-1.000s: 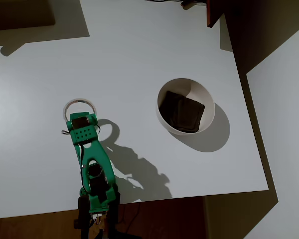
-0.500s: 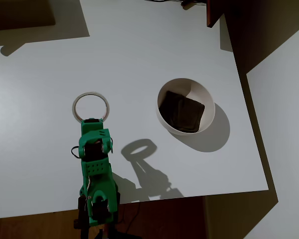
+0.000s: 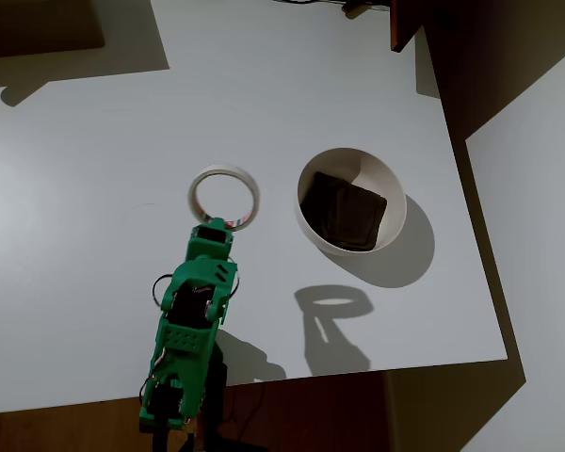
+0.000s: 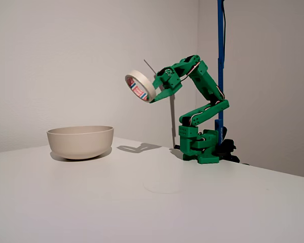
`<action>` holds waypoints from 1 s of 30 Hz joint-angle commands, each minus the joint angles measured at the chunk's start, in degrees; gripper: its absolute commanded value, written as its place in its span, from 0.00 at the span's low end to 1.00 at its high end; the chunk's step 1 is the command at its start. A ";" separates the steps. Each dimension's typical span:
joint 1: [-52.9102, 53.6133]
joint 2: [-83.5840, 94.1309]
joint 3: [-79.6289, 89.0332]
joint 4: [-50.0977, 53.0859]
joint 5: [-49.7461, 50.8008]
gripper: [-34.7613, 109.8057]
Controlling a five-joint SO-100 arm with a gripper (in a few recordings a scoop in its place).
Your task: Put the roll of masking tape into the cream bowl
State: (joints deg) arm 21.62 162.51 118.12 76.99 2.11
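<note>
The roll of masking tape (image 3: 224, 197) (image 4: 140, 85) is a cream-white ring held high above the table, tilted, with red-blue marks on its inner core. My green gripper (image 3: 215, 226) (image 4: 153, 94) is shut on the ring's near edge. The cream bowl (image 3: 350, 200) (image 4: 80, 141) stands on the white table, to the right of the tape in the overhead view and to the left of it in the fixed view. A dark squarish patch (image 3: 343, 212) lies inside the bowl. The tape hangs short of the bowl, well above rim height.
The white table (image 3: 264, 94) ends at its right edge just past the bowl. A blue pole (image 4: 221, 61) rises behind the arm's base (image 4: 200, 144). A dark object (image 3: 410, 24) overhangs the table's far right corner.
The gripper has lifted the tape off the table and carried it to the right, toward the bowl. The ring's shadow has slid right across the table.
</note>
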 commanded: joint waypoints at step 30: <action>32.08 -77.43 -59.33 -8.70 4.92 0.18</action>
State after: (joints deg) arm 52.91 87.28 65.92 68.03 6.86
